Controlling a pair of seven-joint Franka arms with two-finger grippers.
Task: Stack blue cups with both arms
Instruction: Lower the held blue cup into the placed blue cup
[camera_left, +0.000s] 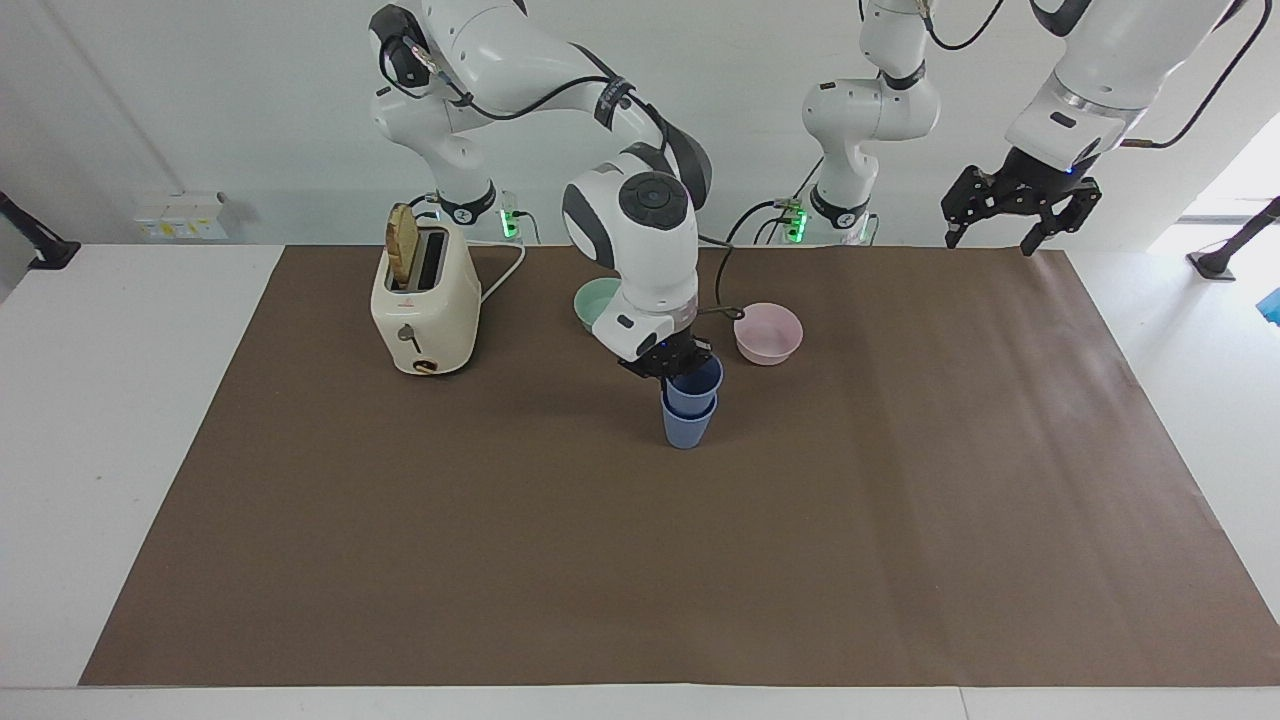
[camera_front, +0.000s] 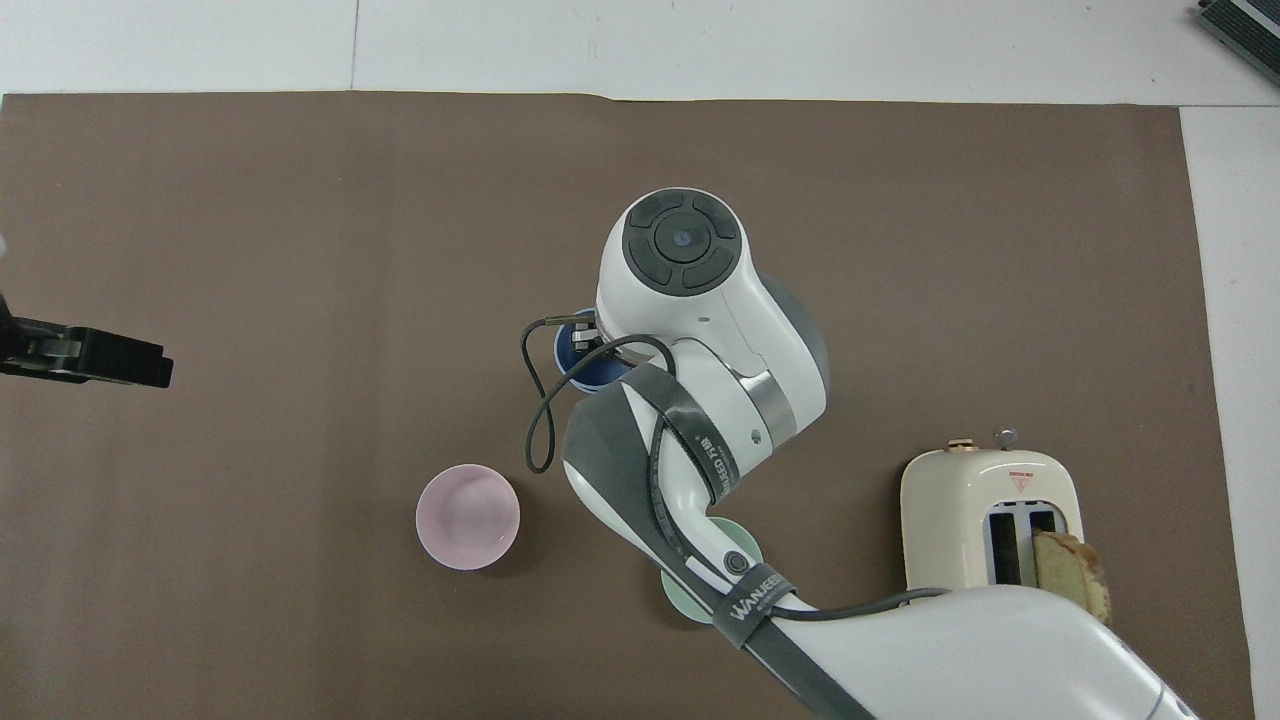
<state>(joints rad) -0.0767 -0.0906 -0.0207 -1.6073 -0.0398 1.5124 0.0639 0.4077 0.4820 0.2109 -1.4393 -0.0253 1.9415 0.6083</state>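
Upper blue cup (camera_left: 696, 385) sits part way inside the lower blue cup (camera_left: 687, 428), directly under your right gripper (camera_left: 672, 365), which is clenched on the upper cup's rim on the side toward the toaster. The lower cup stands upright on the brown mat (camera_left: 900, 500), just below the tool.

Step in hand, as I read it: seat the cup, then let go. Keep the upper cup vertical and centred over the lower one; it looks slightly offset toward the left arm's end, so correct that before pushing down. Press straight down, gently, since the lower cup is light and could tip or slide. Open only once it's nested.

Both cups are matte periwinkle, tapered, no handles, identical. In the overhead view about half of the opening shows beside the wrist.

Outward from the tool: pink bowl (camera_left: 767, 333) near, toward the left arm's end; green bowl (camera_left: 598, 300) near, toward the robots; toaster (camera_left: 424, 312) well apart. Left gripper (camera_left: 1020, 215) waits high over the mat's corner, fingers spread, empty.
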